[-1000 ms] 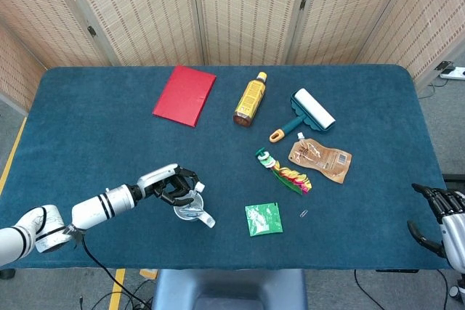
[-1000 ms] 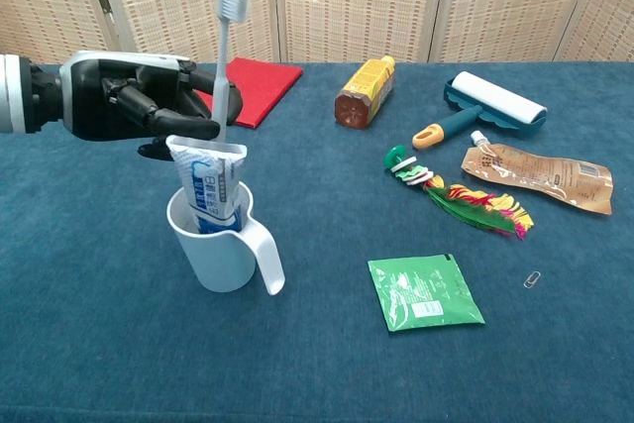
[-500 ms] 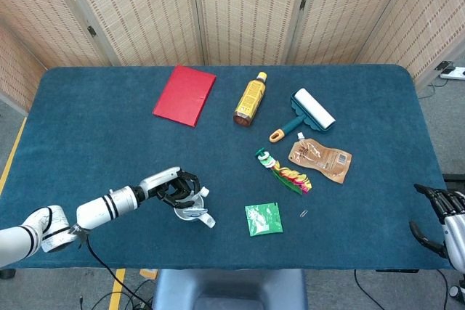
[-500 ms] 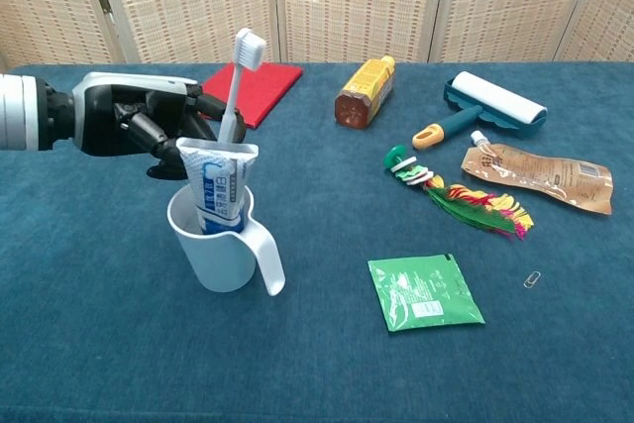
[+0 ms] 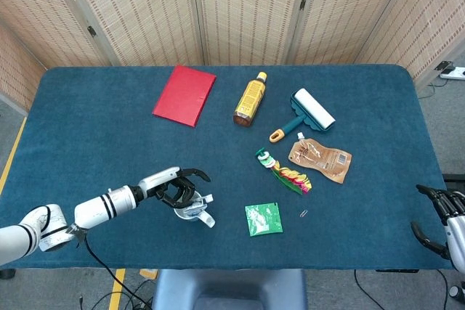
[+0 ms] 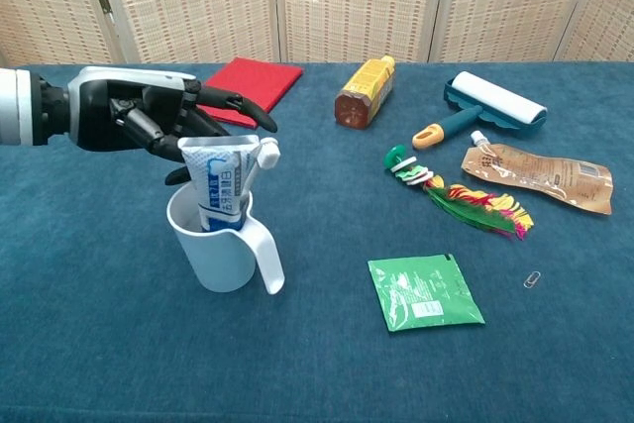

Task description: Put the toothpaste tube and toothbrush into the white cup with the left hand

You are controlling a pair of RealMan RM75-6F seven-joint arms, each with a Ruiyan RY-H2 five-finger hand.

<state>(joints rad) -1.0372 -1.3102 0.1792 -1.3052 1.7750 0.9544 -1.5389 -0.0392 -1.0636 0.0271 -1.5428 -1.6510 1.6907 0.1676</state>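
The white cup (image 6: 223, 260) stands near the table's front left, its handle pointing to the right. A blue-and-white toothpaste tube (image 6: 220, 185) stands upright inside it. The toothbrush (image 6: 267, 152) leans in the cup too, only its white head showing past the tube's right edge. My left hand (image 6: 149, 116) hovers just behind and above the cup rim with its fingers spread, holding nothing. In the head view the left hand (image 5: 178, 186) sits over the cup (image 5: 190, 212). My right hand (image 5: 439, 208) hangs off the table's right front corner, empty.
A red book (image 6: 248, 81) lies behind the left hand. To the right are a yellow bottle (image 6: 364, 92), a lint roller (image 6: 490, 106), a brown pouch (image 6: 535, 173) and a feathered toy (image 6: 456, 190). A green packet (image 6: 424, 291) and a paper clip (image 6: 532, 280) lie near the front.
The toothbrush has dropped from upright in the left hand's pinch into the cup, and now leans right. The left hand's fingers have spread and let it go.
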